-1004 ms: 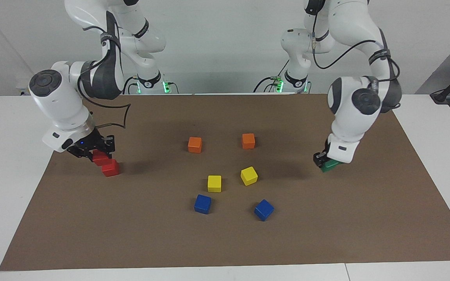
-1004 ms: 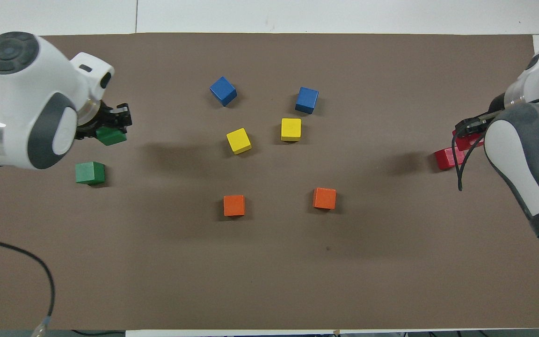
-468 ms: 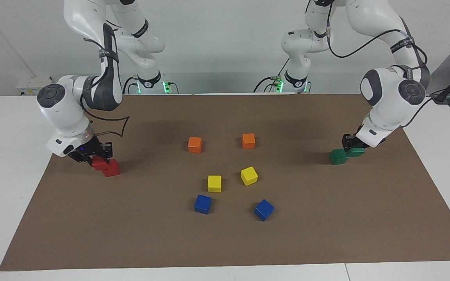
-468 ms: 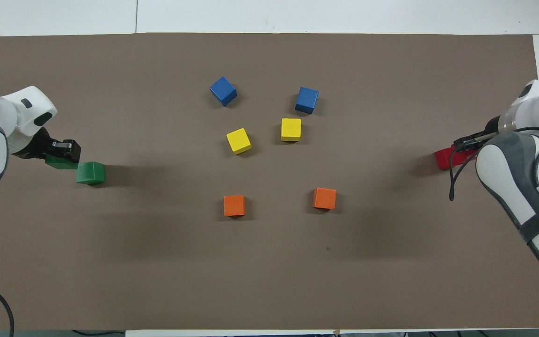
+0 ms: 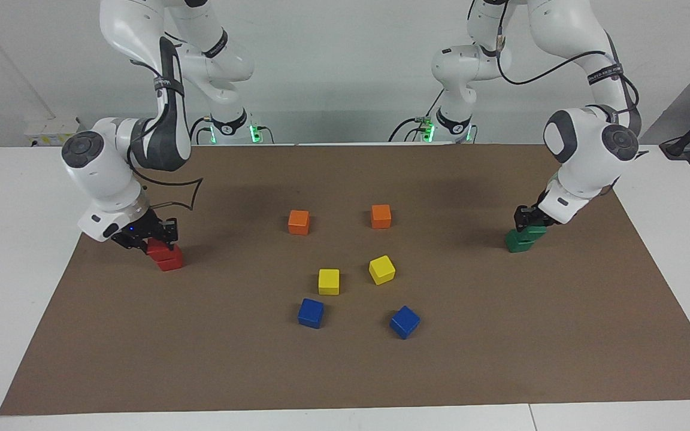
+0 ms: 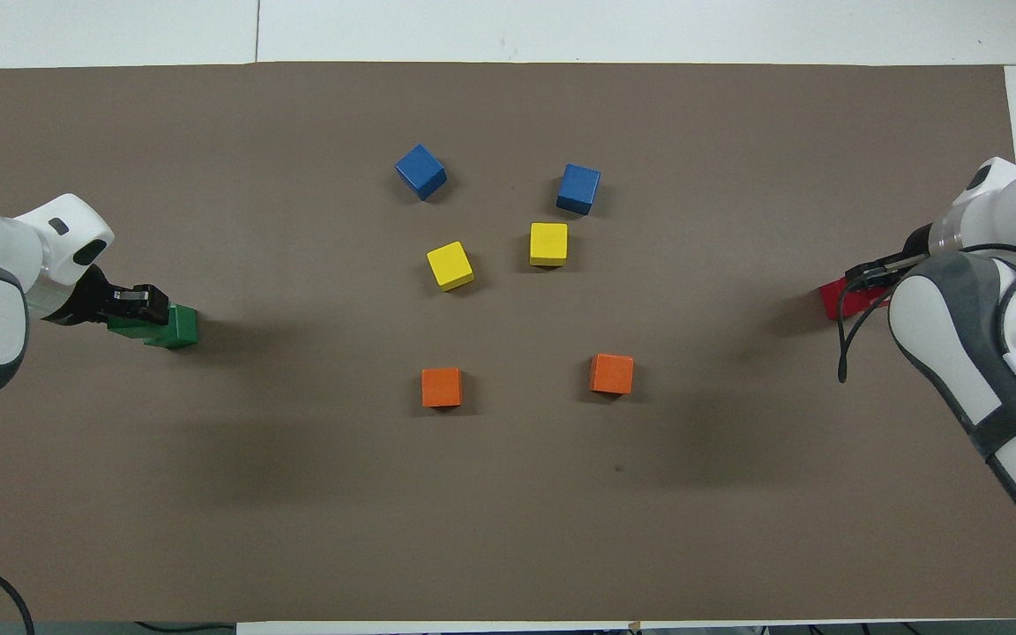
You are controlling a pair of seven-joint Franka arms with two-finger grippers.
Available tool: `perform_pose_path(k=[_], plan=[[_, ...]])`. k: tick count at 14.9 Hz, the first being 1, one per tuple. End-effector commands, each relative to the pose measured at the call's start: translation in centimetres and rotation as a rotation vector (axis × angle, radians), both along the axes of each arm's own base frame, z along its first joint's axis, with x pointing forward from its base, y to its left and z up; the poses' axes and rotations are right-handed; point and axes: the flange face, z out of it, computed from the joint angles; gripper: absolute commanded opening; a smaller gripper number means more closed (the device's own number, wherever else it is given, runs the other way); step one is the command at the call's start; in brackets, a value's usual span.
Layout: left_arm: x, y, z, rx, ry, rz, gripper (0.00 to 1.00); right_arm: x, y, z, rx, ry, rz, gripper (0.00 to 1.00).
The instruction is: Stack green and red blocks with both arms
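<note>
My left gripper [image 5: 529, 222] pinches a green block [image 5: 535, 231] atop another green block [image 5: 517, 242]; my right gripper [image 5: 152, 237] pinches a red block [image 5: 157, 249] atop another red block [image 5: 170, 260].

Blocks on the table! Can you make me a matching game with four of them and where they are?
Things:
1. upper green block
2. upper red block
3. orange blocks
4. blue blocks

Places:
A. farthest from the robots
B. in the right gripper, over the lower red block
C. nearer to the robots than the yellow blocks
D. in the left gripper, over the lower green block

Pairs: 1-D, 2-B, 3-C, 4-A
</note>
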Motion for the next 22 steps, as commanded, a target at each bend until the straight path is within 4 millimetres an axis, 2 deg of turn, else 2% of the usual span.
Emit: perform_pose_path(k=[1,22], plan=[[-1.3,0.6,0.4,-0.028,-0.027,0.042,0.0,-0.5,0.2,0.2,0.012,-0.02,-0.016,0.0],[-2.0,0.1,-1.5,-0.019,-0.041,0.035,0.0,-0.8,-0.4,-0.6,0.011,-0.025,-0.022,0.0]])
